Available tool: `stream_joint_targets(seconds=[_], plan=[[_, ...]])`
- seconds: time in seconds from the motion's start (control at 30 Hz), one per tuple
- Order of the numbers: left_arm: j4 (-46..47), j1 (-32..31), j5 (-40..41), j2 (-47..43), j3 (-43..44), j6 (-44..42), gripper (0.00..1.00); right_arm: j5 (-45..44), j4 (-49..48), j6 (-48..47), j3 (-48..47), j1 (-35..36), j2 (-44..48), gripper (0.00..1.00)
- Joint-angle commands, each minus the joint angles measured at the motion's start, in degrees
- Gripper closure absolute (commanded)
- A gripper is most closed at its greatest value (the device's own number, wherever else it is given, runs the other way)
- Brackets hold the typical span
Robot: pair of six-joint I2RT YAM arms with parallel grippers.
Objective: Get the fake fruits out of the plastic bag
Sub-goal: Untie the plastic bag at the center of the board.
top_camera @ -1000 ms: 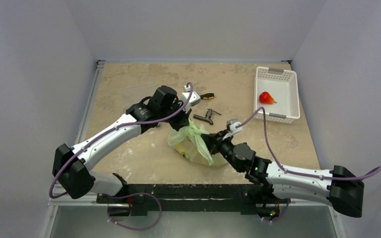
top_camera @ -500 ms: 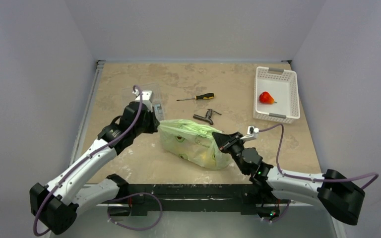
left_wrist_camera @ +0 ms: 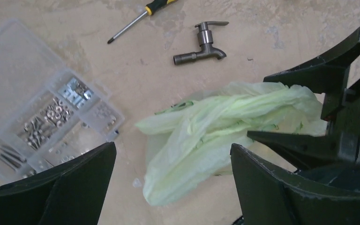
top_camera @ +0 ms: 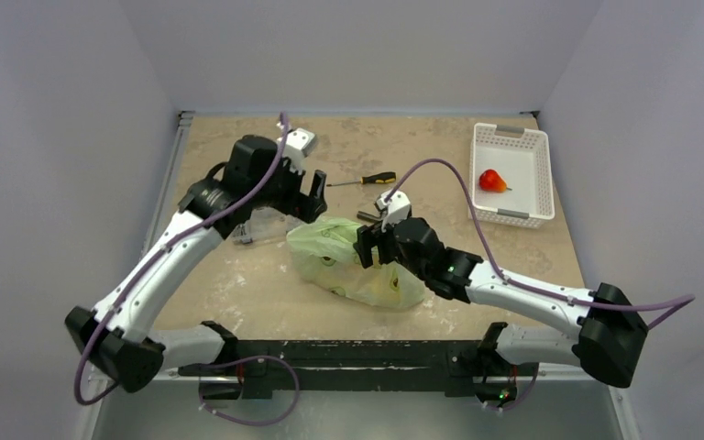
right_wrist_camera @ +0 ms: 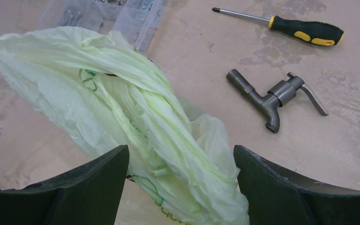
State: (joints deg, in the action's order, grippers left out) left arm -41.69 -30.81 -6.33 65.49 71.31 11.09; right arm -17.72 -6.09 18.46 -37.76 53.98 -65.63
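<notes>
The pale green plastic bag (top_camera: 348,264) lies slack in the table's middle, with yellowish fake fruits (top_camera: 387,286) showing dimly through its film. One red fruit (top_camera: 490,181) sits apart in the white basket. My left gripper (top_camera: 316,191) hovers open above the bag's far left end; in the left wrist view the crumpled bag (left_wrist_camera: 215,124) lies below the wide-apart jaws of this gripper (left_wrist_camera: 172,150). Over the bag's top, my right gripper (top_camera: 372,246) is open too. The twisted bag folds (right_wrist_camera: 122,98) pass loosely between its fingers (right_wrist_camera: 182,150), unpinched.
A yellow-and-black screwdriver (top_camera: 367,179) and a grey metal tap (right_wrist_camera: 274,96) lie just behind the bag. A clear box of screws (top_camera: 255,225) sits left of the bag. The white slotted basket (top_camera: 511,134) stands at the far right.
Both grippers have opened and let go of the bag, which was stretched between them and now lies slack. The left arm rose and swung back; the right moved over the bag's top.
</notes>
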Motion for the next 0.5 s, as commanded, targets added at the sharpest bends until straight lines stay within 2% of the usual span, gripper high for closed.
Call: stream_joint_targets(seconds=[0.0,0.1,0.17,0.3,0.47], plan=[[-8.3,0.2,-3.7,13.6,9.5,-15.4,0.07,2.0,13.9,-11.9,-8.4,0.0,-2.6,0.19],[-9.3,0.0,-13.1,21.5,13.0,-16.2,0.15,-1.2,13.8,-14.8,-9.8,0.0,-2.8,0.18],[-6.6,-0.4,-18.2,23.7,11.8,-15.6,0.19,-2.1,12.3,-17.3,-9.7,0.0,-3.0,0.19],[-1.4,-1.0,-16.2,22.8,8.7,-12.3,0.41,-0.1,10.0,-18.1,-10.0,0.2,-2.4,0.30],[5.2,-1.9,-14.1,17.3,3.3,-7.6,0.67,-0.7,2.9,-18.1,-8.4,1.8,-1.8,0.31]])
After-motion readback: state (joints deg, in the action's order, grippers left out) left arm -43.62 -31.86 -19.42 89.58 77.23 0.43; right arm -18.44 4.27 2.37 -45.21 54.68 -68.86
